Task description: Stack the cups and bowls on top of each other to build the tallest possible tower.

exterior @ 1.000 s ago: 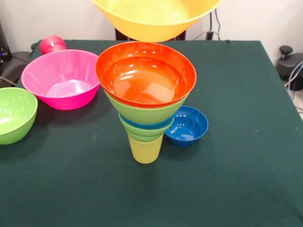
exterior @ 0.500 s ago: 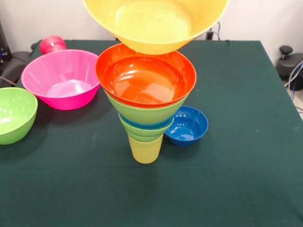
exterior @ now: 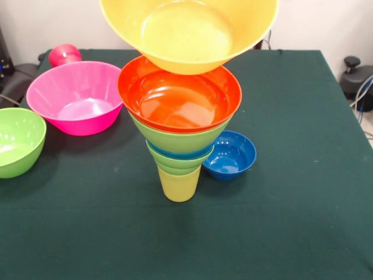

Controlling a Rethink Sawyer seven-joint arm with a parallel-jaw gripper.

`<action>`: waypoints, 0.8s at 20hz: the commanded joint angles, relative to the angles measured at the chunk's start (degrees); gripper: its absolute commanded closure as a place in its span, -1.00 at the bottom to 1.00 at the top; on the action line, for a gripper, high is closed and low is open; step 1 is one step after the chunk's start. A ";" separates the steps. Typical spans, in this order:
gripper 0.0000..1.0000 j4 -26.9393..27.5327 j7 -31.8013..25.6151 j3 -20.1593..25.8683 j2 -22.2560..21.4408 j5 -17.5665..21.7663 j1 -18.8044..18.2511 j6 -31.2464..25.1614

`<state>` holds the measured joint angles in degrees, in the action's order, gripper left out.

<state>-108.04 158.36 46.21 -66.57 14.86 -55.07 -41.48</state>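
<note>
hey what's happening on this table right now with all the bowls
A tower of nested bowls stands on a pale yellow cup, topped by an orange-red bowl. A large yellow bowl hangs in the air just above it, apparently being lowered on as the next layer; whatever holds it is out of sight. Unstacked on the green table are a pink bowl, a lime green bowl, a small dark blue bowl and a red cup.

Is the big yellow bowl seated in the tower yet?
No. The yellow bowl hangs above the orange-red bowl, not nested.
</note>
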 commanded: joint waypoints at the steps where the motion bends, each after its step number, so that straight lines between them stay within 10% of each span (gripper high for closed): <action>1: 1.00 0.61 -11.40 1.31 3.01 3.78 0.79 3.72; 16: 1.00 -0.46 -10.02 2.22 3.40 6.16 -0.14 12.10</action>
<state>-108.04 158.36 46.73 -64.98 16.94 -55.47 -35.43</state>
